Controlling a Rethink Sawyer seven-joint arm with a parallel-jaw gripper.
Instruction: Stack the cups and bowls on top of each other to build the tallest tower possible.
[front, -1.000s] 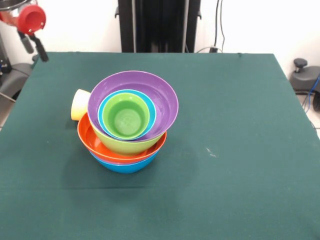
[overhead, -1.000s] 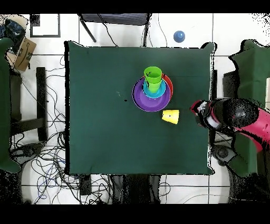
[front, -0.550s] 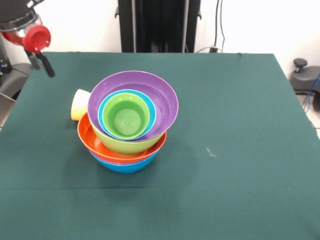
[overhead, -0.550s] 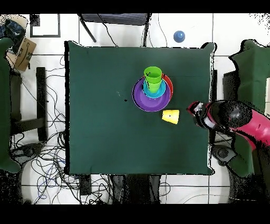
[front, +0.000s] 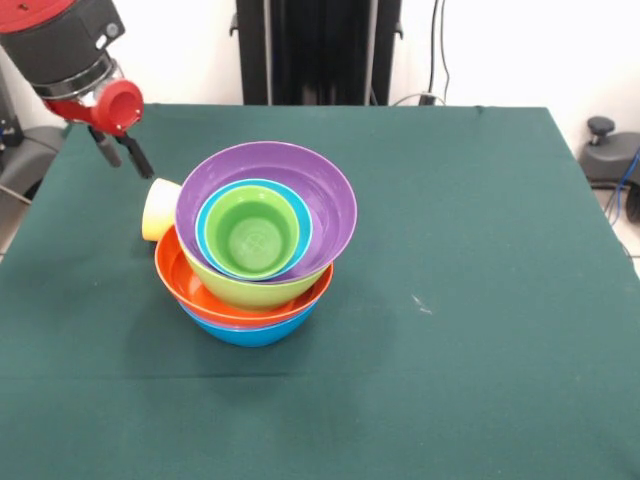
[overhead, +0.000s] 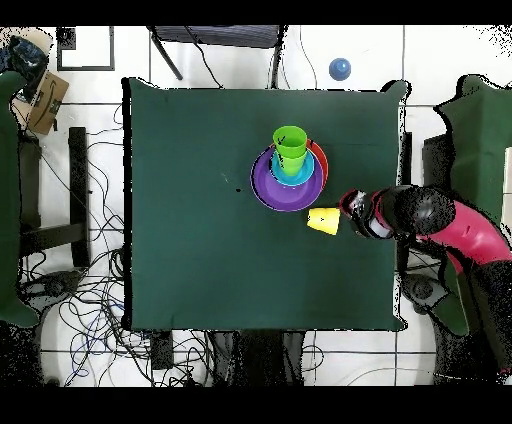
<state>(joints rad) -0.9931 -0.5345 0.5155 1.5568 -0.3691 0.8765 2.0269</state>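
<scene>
The tower (front: 262, 240) stands left of the table's middle: a blue bowl (front: 250, 331) at the bottom, then orange (front: 185, 280), lime green (front: 240, 290), purple (front: 325, 195) and a small cyan bowl (front: 207, 240), with the light green cup (front: 255, 235) nested on top. From overhead the tower (overhead: 287, 172) shows the green cup (overhead: 290, 145) leaning off centre. A pale yellow cup (front: 158, 209) lies on its side against the tower's far left. My gripper (front: 122, 156) hangs just above and to the left of that cup, open and empty. Overhead, the gripper (overhead: 350, 208) sits right of the yellow cup (overhead: 323, 221).
Dark green cloth covers the table (front: 480, 300). The yellow cup and gripper are near the table's edge (overhead: 402, 200). A blue ball (overhead: 340, 68) lies on the floor beyond the table, with cables and chairs around.
The arm has swung in from beyond the table's edge over the table, bringing the gripper close to the yellow cup. The tower and cups have not moved.
</scene>
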